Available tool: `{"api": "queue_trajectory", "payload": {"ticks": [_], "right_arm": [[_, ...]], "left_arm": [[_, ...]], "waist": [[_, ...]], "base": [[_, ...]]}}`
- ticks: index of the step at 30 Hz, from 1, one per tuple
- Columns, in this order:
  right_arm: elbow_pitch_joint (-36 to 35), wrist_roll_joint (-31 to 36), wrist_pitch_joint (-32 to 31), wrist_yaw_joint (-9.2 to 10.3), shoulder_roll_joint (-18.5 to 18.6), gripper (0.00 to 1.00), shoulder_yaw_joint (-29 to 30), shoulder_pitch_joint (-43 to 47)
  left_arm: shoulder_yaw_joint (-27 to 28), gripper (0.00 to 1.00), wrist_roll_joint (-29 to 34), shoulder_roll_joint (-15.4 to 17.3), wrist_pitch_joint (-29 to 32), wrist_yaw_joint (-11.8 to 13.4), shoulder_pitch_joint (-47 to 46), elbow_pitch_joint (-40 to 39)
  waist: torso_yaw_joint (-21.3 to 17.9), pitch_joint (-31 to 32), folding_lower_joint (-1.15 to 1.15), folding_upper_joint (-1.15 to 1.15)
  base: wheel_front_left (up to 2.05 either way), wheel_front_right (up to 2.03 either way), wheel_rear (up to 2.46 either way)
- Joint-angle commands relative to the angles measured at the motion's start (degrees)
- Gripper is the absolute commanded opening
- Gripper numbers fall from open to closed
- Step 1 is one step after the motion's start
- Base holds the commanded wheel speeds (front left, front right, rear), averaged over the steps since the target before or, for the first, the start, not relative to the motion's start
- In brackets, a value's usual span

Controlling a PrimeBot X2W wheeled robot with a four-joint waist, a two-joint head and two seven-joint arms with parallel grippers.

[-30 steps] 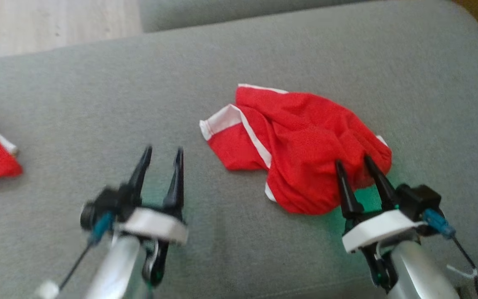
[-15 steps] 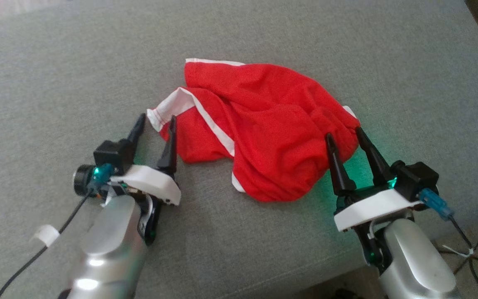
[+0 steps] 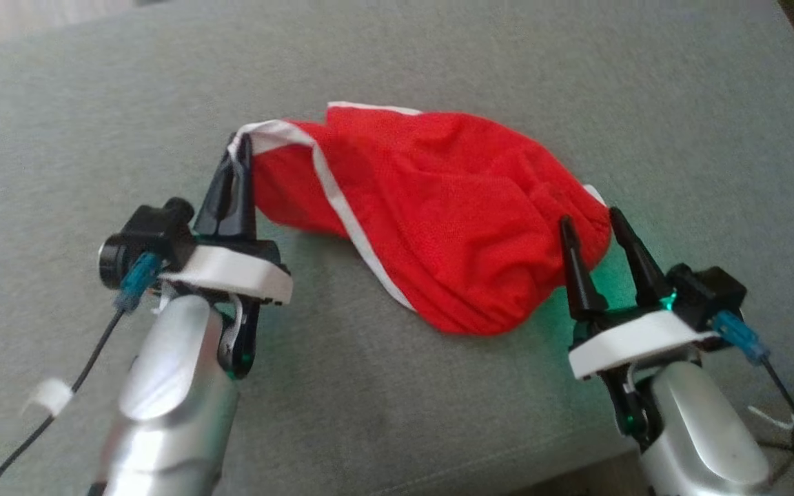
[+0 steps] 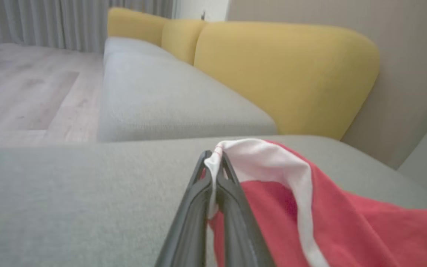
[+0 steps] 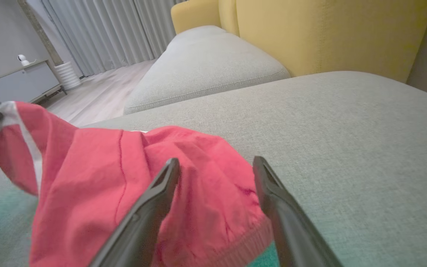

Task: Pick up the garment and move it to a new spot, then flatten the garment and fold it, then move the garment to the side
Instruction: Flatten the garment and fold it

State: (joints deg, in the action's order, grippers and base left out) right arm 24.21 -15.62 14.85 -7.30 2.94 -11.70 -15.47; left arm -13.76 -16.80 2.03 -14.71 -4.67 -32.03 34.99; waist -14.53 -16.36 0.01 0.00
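Garment (image 3: 452, 227) on grey sofa seat (image 3: 438, 55); yellow backrest (image 4: 284, 74), wood floor (image 4: 20, 92), curtains (image 5: 124, 33).

A grey sofa seat (image 3: 438, 55) backed by yellow cushions (image 4: 284, 70). Beyond it are a pale wood floor (image 4: 24, 92), grey curtains (image 5: 124, 33) and a low cabinet (image 5: 24, 83).

Each arm has a smooth silver forearm (image 3: 176, 375) ending in a white plate (image 3: 231, 272). The left hand (image 3: 238, 145) and right hand (image 3: 589, 216) each bear two long, tapered black fingers (image 3: 576, 275). Beside each sits a black camera block (image 3: 149, 231) with a teal connector (image 3: 135, 275) and thin black cable (image 3: 90, 355).
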Motion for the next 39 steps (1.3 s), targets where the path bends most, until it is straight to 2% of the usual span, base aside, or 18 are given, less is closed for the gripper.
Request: {"api": "queue_trajectory", "payload": {"ticks": [1, 6, 11, 15, 17, 18, 21, 27, 30, 36, 39], "right_arm": [[-0.99, 0.30, 0.15, -0.19, -0.06, 1.00, -0.35, 1.40], [0.62, 0.60, 0.15, -0.19, -0.06, 1.00, 0.43, 4.18], [1.63, -0.57, 0.15, -0.19, -0.06, 1.00, -0.31, 6.64], [2.09, -1.47, 0.15, -0.19, -0.06, 1.00, -0.94, 7.78], [2.14, -1.74, 0.15, -0.19, -0.06, 1.00, -1.03, 8.17], [2.14, -1.74, 0.15, -0.19, -0.06, 1.00, -1.03, 8.17], [2.38, -2.29, 0.15, -0.19, -0.06, 1.00, -1.13, 8.76], [2.99, -3.54, 0.15, -0.19, -0.06, 1.00, -1.37, 9.65], [3.24, -4.15, 0.15, -0.19, -0.06, 1.00, -1.38, 9.65], [2.95, -4.86, 0.15, -0.19, -0.06, 1.00, -1.26, 9.25], [2.68, -4.86, 0.15, -0.19, -0.06, 1.00, -0.57, 8.99]], "left_arm": [[2.73, 0.00, 0.47, 0.85, -0.29, 0.49, 2.12, -5.53], [2.62, 0.00, 1.33, 0.85, -0.29, -0.78, 7.04, -12.16], [-0.92, 0.00, 4.61, 1.81, -0.29, -2.40, 4.68, -14.22], [-8.46, 0.00, 5.20, 2.84, -0.29, -2.76, -1.80, -15.20], [-13.89, 0.00, 2.08, 2.78, -0.18, -2.78, -6.22, -15.27], [-13.89, 0.00, 2.08, 2.78, -0.18, -2.78, -6.22, -15.27], [-20.49, 0.00, -0.89, 3.37, 0.62, -2.79, -14.29, -14.55], [-28.61, 0.00, -7.10, 2.02, 1.62, -2.80, -25.23, -12.49], [-28.68, 0.00, -9.02, 1.36, 1.08, -2.69, -29.10, -10.97], [-24.96, 0.00, -9.73, 1.20, 0.16, 1.20, -33.90, -4.95], [-22.96, 0.00, -9.27, 2.83, -0.02, 3.26, -34.77, -0.98]], "waist": [[3.50, 3.48, -0.01, 0.00], [8.60, 8.84, -0.01, 0.00], [11.08, 13.55, -0.01, 0.00], [11.34, 15.54, -0.01, 0.00], [11.16, 15.97, -0.01, 0.00], [11.16, 15.97, -0.01, 0.00], [10.46, 16.27, -0.01, 0.00], [8.84, 16.36, -0.01, 0.00], [8.32, 16.14, -0.01, 0.00], [8.03, 15.29, -0.01, 0.00], [8.58, 14.57, -0.01, 0.00]], "base": [[0.00, 0.00, 0.00], [0.00, 0.00, 0.00], [0.00, 0.00, 0.00], [0.00, 0.00, 0.00], [0.00, 0.00, 0.00], [0.00, 0.00, 0.00], [0.00, 0.00, 0.00], [0.00, 0.00, 0.00], [0.00, 0.00, 0.00], [0.00, 0.00, 0.00], [0.00, 0.00, 0.00]]}}
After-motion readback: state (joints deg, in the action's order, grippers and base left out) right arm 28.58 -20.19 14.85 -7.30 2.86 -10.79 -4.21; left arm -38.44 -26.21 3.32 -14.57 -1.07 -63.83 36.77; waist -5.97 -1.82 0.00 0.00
